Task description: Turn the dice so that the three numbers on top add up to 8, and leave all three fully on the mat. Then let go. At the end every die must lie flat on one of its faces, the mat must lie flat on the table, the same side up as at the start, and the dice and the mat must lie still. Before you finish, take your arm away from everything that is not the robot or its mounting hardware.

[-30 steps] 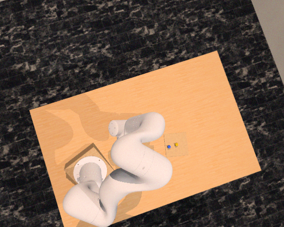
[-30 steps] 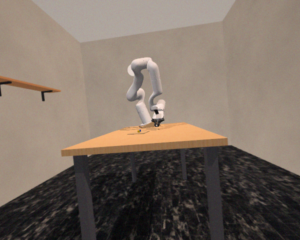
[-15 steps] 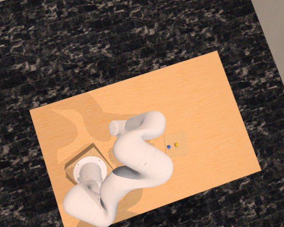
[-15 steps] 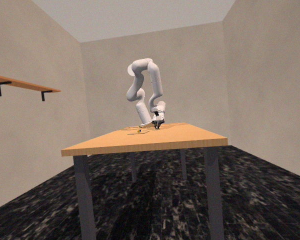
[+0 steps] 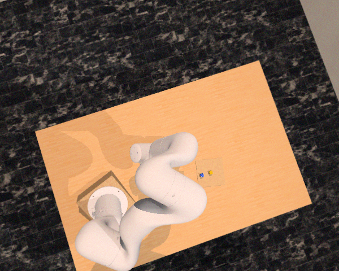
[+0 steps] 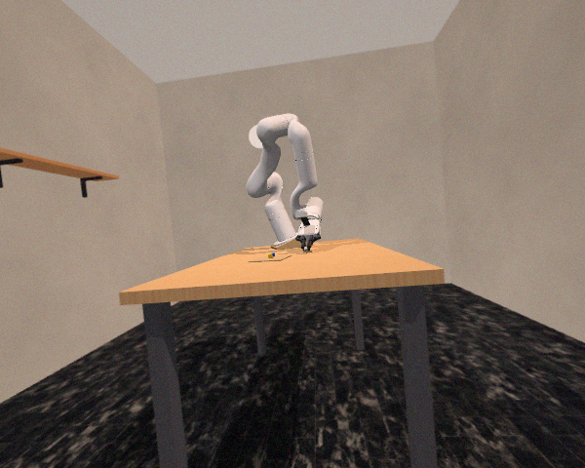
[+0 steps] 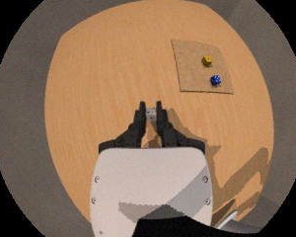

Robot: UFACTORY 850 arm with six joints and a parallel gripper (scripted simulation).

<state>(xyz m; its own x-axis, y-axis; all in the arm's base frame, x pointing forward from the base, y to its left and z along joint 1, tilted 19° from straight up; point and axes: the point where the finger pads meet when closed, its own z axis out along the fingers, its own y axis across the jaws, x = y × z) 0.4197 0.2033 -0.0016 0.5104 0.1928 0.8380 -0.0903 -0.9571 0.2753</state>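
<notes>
Wrist view: gripper (image 7: pixel 151 113) pinches grey die (image 7: pixel 151 115) off the mat (image 7: pixel 190 79)

Mat (image 5: pixel 214 164): a thin, square, tan sheet, a shade darker than the wood beneath it. We find it lying flat on the table.

Blue die (image 5: pixel 201 175): small, blue with pale pips. We place it on the mat near one edge, resting flat; its top number is too small for us to read.

Yellow die (image 5: pixel 210 172): small and yellow, on the mat just beside the blue die but not touching it, resting flat; we cannot read its pips.

Third die (image 7: pixel 151 114): a small pale grey cube. We see it off the mat, well apart from it, pinched between two dark fingers just above the table.
</notes>
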